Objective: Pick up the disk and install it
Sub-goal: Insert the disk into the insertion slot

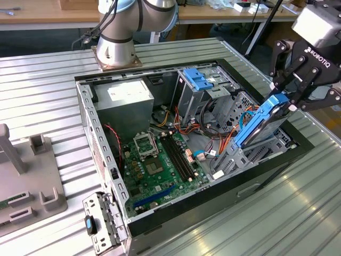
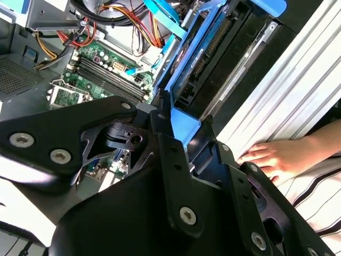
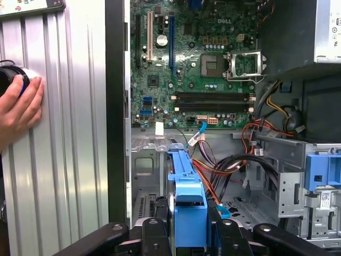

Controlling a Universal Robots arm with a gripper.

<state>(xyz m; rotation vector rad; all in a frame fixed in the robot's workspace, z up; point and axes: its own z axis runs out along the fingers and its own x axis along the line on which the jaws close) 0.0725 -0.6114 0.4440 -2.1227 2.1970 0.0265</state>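
pincer (image 1: pixel 285 101): closed on the disk's upper end; in the first wrist view its fingers (image 3: pixel 160 226) press the blue rail from both sides.
disk (image 1: pixel 259 124): held tilted over the end of the case on the exterior view's right, with its upper end in the pincer and its lower end down in the grey metal bay; it is not lying flat.
disk, wrist views: the blue rail (image 3: pixel 186 194) runs away from the pincer toward the motherboard; the second wrist view shows its dark underside and rail (image 2: pixel 213 58).
case (image 1: pixel 84 109): open, lying on its side on the ribbed counter (image 1: pixel 298 213).
motherboard (image 1: pixel 160 165): green, on the case floor, to the exterior view's left of the disk.
power supply (image 1: pixel 125 96): grey box with a white label in the far corner, well apart from the disk.
bracket (image 1: pixel 198 79): blue, on top of the metal cage, apart from the disk.
cables (image 1: pixel 224 140): orange and black, between the cage and the disk.
hand (image 3: pixel 18 106): a person's, resting on the counter outside the case wall.
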